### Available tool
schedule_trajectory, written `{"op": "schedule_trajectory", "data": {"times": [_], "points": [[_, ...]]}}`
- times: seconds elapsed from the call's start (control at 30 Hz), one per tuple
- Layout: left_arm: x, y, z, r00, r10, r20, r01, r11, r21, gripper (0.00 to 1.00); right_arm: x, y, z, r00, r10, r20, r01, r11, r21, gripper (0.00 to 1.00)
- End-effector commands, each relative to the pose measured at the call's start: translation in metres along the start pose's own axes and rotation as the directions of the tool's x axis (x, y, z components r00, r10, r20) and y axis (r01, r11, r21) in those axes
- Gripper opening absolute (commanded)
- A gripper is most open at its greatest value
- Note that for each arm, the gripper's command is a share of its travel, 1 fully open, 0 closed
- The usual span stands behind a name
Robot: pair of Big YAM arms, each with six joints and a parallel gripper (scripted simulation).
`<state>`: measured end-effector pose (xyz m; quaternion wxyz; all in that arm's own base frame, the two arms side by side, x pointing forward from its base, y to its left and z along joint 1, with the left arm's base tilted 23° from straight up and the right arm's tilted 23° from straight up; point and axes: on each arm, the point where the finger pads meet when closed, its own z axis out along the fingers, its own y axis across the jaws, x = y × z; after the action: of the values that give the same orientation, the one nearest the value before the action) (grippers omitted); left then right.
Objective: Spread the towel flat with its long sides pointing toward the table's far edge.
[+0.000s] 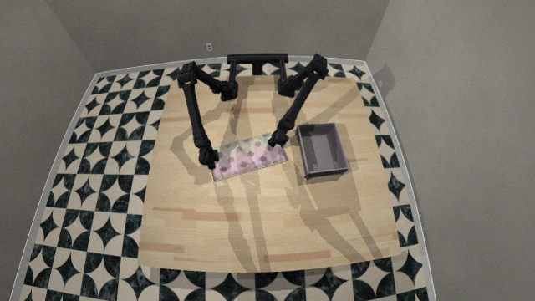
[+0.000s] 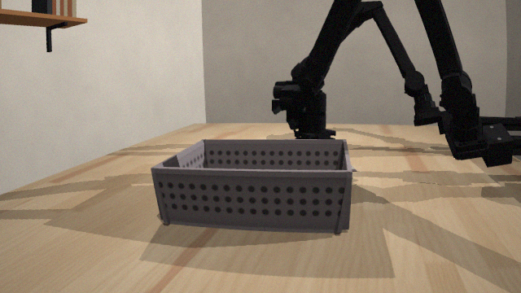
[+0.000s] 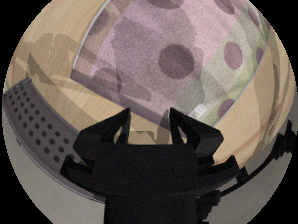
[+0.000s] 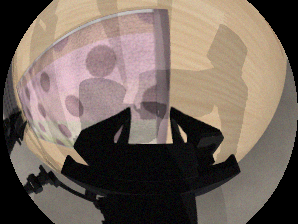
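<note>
The pink and green towel (image 1: 251, 158) (image 3: 140, 55) (image 4: 132, 55) lies on the table as a long rectangle, its long sides running mostly sideways and slightly slanted. I cannot tell its layers. My left gripper (image 1: 274, 145) (image 3: 150, 111) is partly open, low at the towel's short end nearest the basket, whose edge passes by its fingertips. My right gripper (image 1: 214, 165) (image 4: 150, 111) is partly open at the other short end, with that edge between its fingers. The grey basket (image 1: 328, 172) (image 2: 252, 172) (image 3: 40, 125) stands upright on the table, apart from the towel.
The wooden table (image 1: 188, 234) reaches well past the towel toward its far edge. In the top view the basket is right of the left gripper, with a narrow gap between. A shelf (image 2: 41, 18) hangs on the wall.
</note>
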<state>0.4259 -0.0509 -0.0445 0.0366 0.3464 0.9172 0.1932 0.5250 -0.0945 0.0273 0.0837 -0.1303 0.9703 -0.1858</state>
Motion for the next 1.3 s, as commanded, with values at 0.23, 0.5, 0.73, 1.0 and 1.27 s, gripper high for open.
{"op": "schedule_trajectory", "data": {"times": [0.23,0.5,0.73,1.0,1.27], "points": [[-0.013,0.015,-0.007,1.0,0.023,-0.012,-0.023,1.0,-0.003,0.52,-0.019,-0.013,-0.011,0.999,-0.031,-0.015,0.031,1.0,0.004,0.52],[-0.016,0.023,-0.012,1.0,0.018,0.009,-0.018,1.0,-0.016,0.52,-0.02,-0.02,0.009,0.999,-0.031,-0.023,0.031,1.0,0.002,0.52],[-0.015,0.019,0.01,0.999,0.029,-0.016,-0.029,1.0,-0.001,0.52,-0.025,-0.016,0.015,0.999,-0.042,-0.018,0.042,0.999,0.0,0.52],[-0.008,0.014,0.024,0.999,0.035,-0.028,-0.035,0.999,0.008,0.52,-0.012,-0.016,0.03,0.999,-0.032,-0.041,0.032,0.999,-0.005,0.52],[-0.007,0.013,0.028,0.999,0.036,-0.029,-0.036,0.999,0.01,0.52,-0.011,-0.015,0.03,0.999,-0.032,-0.043,0.032,0.999,-0.006,0.44]]}}
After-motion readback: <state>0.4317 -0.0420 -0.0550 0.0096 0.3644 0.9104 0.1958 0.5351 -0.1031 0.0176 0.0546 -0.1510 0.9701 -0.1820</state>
